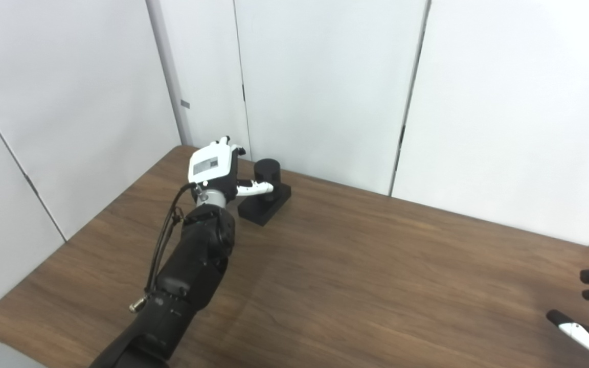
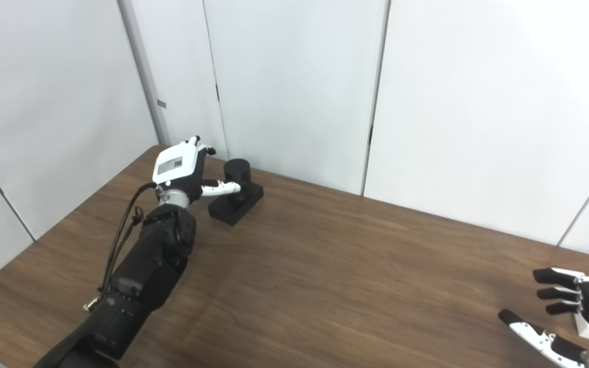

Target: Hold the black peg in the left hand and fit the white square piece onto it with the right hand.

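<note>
left hand (image 2: 179,171) beside black peg (image 2: 236,175) | right hand (image 2: 575,312) fingers spread

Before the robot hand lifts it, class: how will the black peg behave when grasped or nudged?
The black peg looks rigid, so probably stiff. Its flat rectangular base likely resists tipping and rolling. The left robot hand reaches it with the thumb at the round post; that smooth post may slip.

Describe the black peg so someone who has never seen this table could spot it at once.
Start at the wooden table and go to its far left corner by the white wall. There the left hand reaches beside the black peg, a short upright cylinder on a flat black base, the only dark object standing on the tabletop.
</note>
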`<state>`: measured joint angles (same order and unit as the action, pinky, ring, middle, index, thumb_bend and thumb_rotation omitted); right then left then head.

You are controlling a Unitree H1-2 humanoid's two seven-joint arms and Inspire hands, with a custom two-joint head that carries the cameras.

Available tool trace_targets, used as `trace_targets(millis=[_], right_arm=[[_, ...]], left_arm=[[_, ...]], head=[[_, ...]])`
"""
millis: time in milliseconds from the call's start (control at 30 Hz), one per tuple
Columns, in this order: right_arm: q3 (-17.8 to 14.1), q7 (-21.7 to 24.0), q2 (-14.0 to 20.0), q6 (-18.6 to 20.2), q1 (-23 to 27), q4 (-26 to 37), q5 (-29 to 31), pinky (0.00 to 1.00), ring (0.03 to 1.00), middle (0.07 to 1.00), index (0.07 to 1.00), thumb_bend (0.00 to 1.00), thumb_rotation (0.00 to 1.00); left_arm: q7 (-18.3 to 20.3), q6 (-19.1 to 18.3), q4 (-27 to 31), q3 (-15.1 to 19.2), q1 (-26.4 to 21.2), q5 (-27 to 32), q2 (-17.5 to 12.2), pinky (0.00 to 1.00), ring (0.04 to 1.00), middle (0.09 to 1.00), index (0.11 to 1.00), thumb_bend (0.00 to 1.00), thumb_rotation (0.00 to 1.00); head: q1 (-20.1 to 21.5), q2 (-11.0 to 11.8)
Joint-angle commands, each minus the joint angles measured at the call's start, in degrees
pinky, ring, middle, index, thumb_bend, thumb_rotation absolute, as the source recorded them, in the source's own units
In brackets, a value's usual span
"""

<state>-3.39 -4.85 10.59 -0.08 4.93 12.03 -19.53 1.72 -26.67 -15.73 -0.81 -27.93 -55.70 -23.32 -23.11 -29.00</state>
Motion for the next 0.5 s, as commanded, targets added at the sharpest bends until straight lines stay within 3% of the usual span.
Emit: trace_targets(millis=[0, 333, 467], right_arm=[[-0.4, -0.2, 0.4, 0.0, 1.1, 2.7, -0.4, 0.48, 0.583, 0.646, 0.597, 0.60, 0.00], [-0.2, 0.1, 0.6, 0.2, 0.9, 3.0, -0.1, 0.45, 0.564, 0.639, 0.596, 0.60, 0.00], [-0.2, 0.2, 0.6, 1.0, 0.7, 3.6, -0.8, 0.47, 0.577, 0.645, 0.600, 0.60, 0.00]], left_arm=[[1.0, -0.2, 0.5, -0.2, -3.4, -2.6, -1.4, 0.83, 0.976, 0.983, 0.799, 1.00, 0.64], [5.1, -0.2, -1.6, -1.1, -5.3, -4.3, -1.7, 0.93, 0.998, 0.989, 0.818, 1.00, 0.62], [5.6, -0.2, -2.5, -1.2, -5.5, -5.8, -1.3, 0.92, 0.996, 0.986, 0.794, 1.00, 0.64]], head=[[0.0, 0.0], [0.1, -0.6], [0.3, -0.7]])
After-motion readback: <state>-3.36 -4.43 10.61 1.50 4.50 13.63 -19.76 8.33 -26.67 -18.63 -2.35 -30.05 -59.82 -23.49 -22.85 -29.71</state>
